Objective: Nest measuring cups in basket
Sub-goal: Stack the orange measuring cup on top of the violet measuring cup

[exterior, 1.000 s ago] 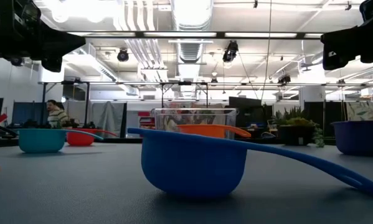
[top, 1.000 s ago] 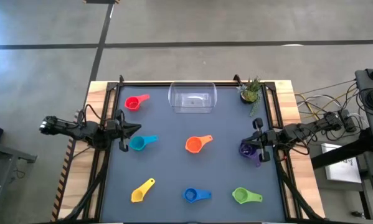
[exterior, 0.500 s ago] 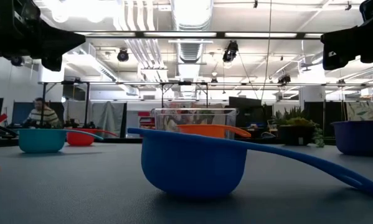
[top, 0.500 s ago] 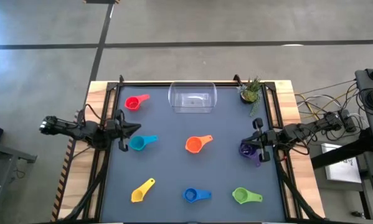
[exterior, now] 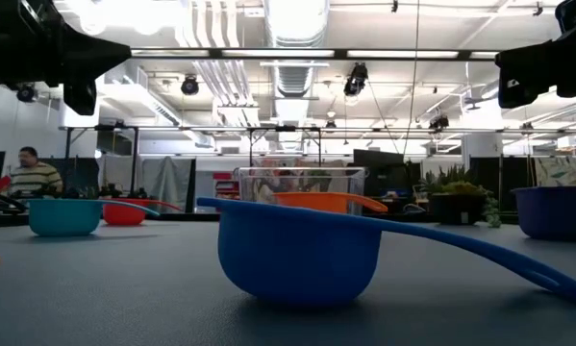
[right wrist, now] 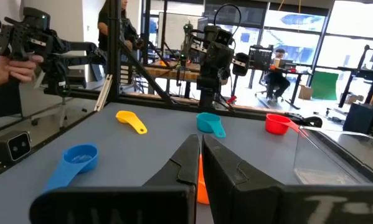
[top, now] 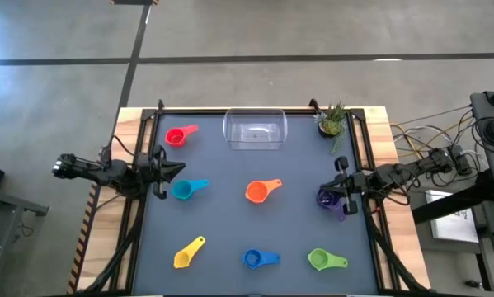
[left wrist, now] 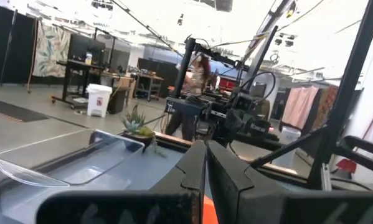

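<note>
On the surface: seven cups lie scattered and none is in the basket [top: 255, 130] yet, so I judge the nesting has not begun.
Basket: clear and empty, at the middle of the far edge, between the red cup [top: 176, 136] and the plant [top: 332, 120].
My left end effector [top: 174, 170]: clenched on nothing, raised at the left edge.
My right end effector [top: 336, 189]: clenched on nothing, raised at the right edge.
Deciding relation: the teal cup [top: 182, 190] sits just inward of my left end effector, its handle running toward the middle of the surface, away from me; the purple cup [top: 329, 199] lies directly under my right end effector, partly hidden by it, so I cannot tell its handle's line.
Nearer arm: left for teal, red and the yellow cup [top: 183, 257]; right for purple and the green cup [top: 317, 260]; the orange cup [top: 256, 192] and blue cup [top: 251, 259] sit about midway between my arms.
Long axes: the orange handle points toward the far right, the yellow handle likewise, the blue and green handles point right.
Open room: the cups stand well apart, with bare surface around each one.
Edges: dark frame rails run along both sides close to my arms, and the plant crowds the far right corner.
Next call: either end effector must open before it drops to a cup.
</note>
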`<state>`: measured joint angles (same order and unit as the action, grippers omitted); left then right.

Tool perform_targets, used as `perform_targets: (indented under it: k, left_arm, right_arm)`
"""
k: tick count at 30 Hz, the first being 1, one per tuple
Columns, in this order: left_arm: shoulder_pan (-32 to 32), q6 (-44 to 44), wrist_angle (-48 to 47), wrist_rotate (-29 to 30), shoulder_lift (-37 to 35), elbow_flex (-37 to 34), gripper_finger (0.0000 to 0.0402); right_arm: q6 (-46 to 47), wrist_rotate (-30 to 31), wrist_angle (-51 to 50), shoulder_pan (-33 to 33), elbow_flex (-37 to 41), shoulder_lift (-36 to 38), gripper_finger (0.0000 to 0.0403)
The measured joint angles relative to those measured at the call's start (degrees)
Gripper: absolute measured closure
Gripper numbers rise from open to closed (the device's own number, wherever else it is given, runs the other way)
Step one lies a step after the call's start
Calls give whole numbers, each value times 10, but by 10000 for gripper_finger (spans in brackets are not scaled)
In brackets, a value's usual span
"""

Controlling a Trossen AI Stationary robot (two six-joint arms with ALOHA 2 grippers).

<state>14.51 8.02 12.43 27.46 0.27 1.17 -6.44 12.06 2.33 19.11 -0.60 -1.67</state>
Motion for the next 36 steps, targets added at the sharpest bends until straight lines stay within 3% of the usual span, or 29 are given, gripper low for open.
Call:
perform_targets:
  k: [6,10,14,20,25,30,36]
  left_arm:
    - [-1,78,-6,3,2,0,402]
    - [-2,62,-51,9,14,31,402]
    - [-2,57,-71,11,78,66,402]
    - [-2,10,-74,11,229,138,386]
    - [-2,-2,-75,4,377,214,332]
    - [-1,-10,-51,-28,540,319,242]
    - [-1,-31,-101,-30,723,447,148]
  right_arm:
    - [0,0,0,0,0,0,394]
    - [0,0,0,0,0,0,394]
    - [0,0,0,0,0,0,394]
    - [0,0,0,0,0,0,394]
    - [0,0,0,0,0,0,394]
    - [0,0,0,0,0,0,394]
    - [0,0,0,0,0,0,394]
